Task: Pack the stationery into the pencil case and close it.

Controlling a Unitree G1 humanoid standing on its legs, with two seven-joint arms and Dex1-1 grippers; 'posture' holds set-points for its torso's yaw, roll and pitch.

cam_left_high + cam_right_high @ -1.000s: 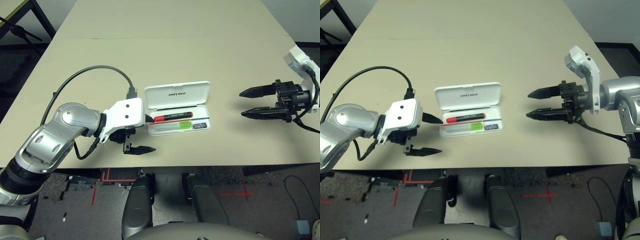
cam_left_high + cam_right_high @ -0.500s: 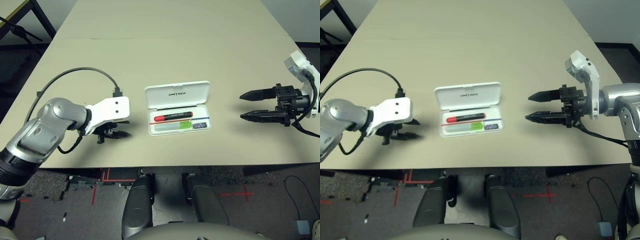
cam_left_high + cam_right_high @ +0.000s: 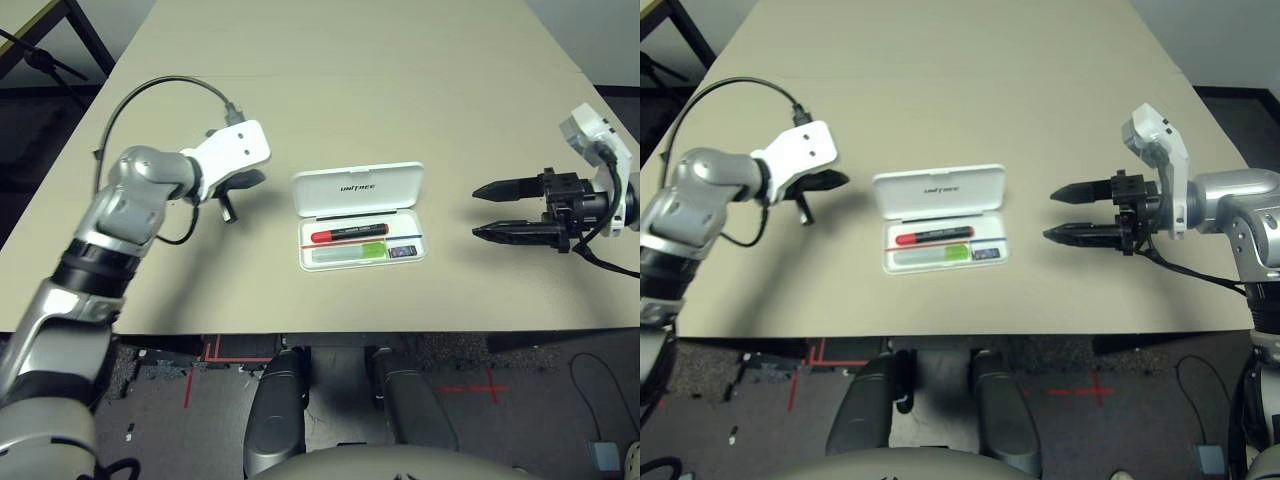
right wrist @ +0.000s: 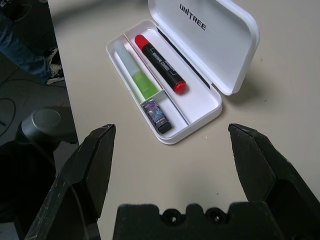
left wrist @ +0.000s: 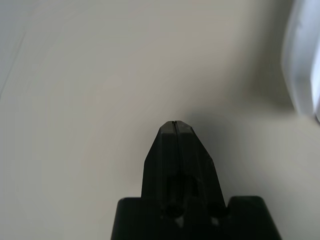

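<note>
The white pencil case (image 3: 358, 188) lies open at the table's middle, its lid tilted back. Its tray holds the stationery: a red marker (image 3: 347, 233), a lime-green highlighter (image 3: 352, 254) and a small dark block (image 3: 402, 251). All three also lie in the tray in the right wrist view, with the marker (image 4: 161, 61) nearest the lid. My left gripper (image 3: 245, 181) hovers left of the lid, shut with nothing in it; its fingers (image 5: 174, 150) press together. My right gripper (image 3: 490, 210) stands open to the right of the case, pointing at it, a good gap away.
The beige table (image 3: 330, 90) stretches far behind the case. A black cable (image 3: 160, 85) loops over my left forearm. The table's front edge (image 3: 340, 333) runs just below the case, with floor beyond it. A white edge of the case (image 5: 305, 55) shows in the left wrist view.
My left gripper has shut and swung from the case's front left corner back to the left of the lid. The right gripper has stayed open, almost in place.
</note>
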